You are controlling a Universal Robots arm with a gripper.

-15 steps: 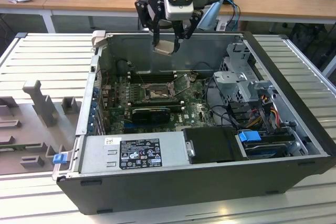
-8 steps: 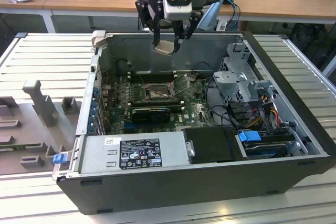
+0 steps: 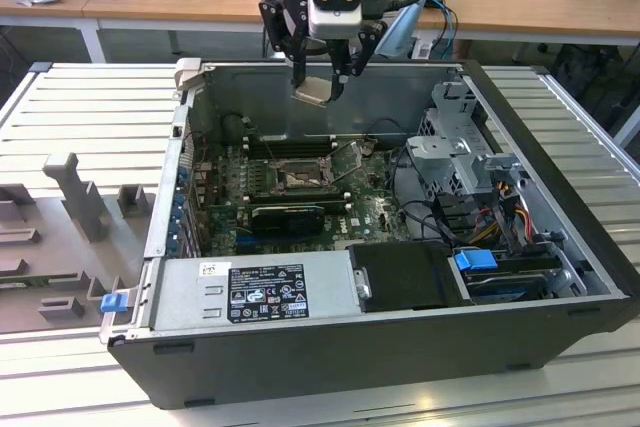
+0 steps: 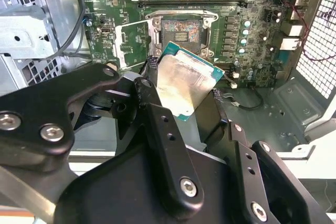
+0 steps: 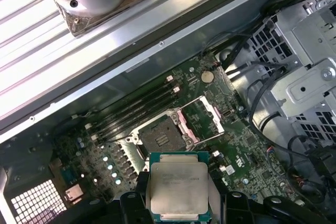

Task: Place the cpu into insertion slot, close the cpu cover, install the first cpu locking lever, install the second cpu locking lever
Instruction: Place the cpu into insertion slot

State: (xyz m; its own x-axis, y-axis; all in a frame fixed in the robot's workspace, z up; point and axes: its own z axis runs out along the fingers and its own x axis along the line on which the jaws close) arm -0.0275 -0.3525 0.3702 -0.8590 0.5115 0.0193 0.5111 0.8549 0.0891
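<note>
I see claw (image 3: 318,80) clamped on one chip (image 3: 312,91), upper centre of exterior view, well above one socket (image 3: 298,179); one cover (image 3: 345,158) stands open beside socket.

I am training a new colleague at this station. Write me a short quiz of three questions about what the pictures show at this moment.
1. True or false: the cpu lies seated in the insertion slot.
2. Choose one. The cpu cover is: A) swung open beside the slot; B) closed flat over the slot; C) taken off and lying outside the computer case.
3. Fill in the missing word: the gripper is shut on the ____.

Key: 1 false, the chip is held in the air above the board; 2 A; 3 cpu.
</note>
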